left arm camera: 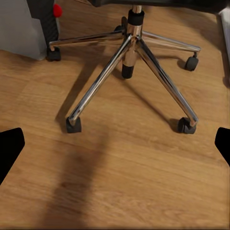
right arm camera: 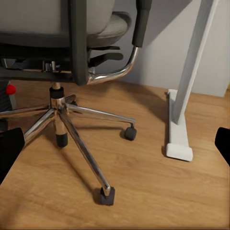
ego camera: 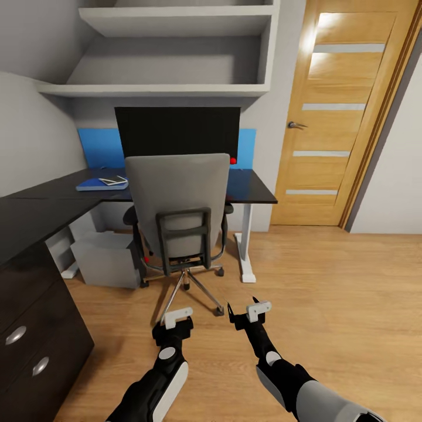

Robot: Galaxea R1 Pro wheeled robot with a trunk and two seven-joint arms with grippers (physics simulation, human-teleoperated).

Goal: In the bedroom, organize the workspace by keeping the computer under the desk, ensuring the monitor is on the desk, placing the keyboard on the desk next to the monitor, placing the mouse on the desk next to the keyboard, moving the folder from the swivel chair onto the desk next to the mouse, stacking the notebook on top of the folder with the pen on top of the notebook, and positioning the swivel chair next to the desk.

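The grey swivel chair (ego camera: pixel 177 193) stands pushed up to the black desk (ego camera: pixel 252 190), its back towards me. Behind it on the desk is the black monitor (ego camera: pixel 176 130). A blue folder (ego camera: pixel 94 185) lies on the desk to the left, with a dark notebook (ego camera: pixel 112 180) on top; a pen cannot be made out. The grey computer (ego camera: pixel 105 259) sits on the floor under the desk. The chair hides the keyboard. My left gripper (ego camera: pixel 176 320) and right gripper (ego camera: pixel 250 312) hang open and empty low in front of the chair's chrome base (left arm camera: pixel 132 52).
A small red object (ego camera: pixel 233 160) shows above the desk top at the monitor's lower right corner. A dark drawer unit (ego camera: pixel 29 346) stands at the left. The desk's white leg (right arm camera: pixel 184 96) is right of the chair. A wooden door (ego camera: pixel 334 117) lies beyond, with bare wood floor (ego camera: pixel 328 305) at the right.
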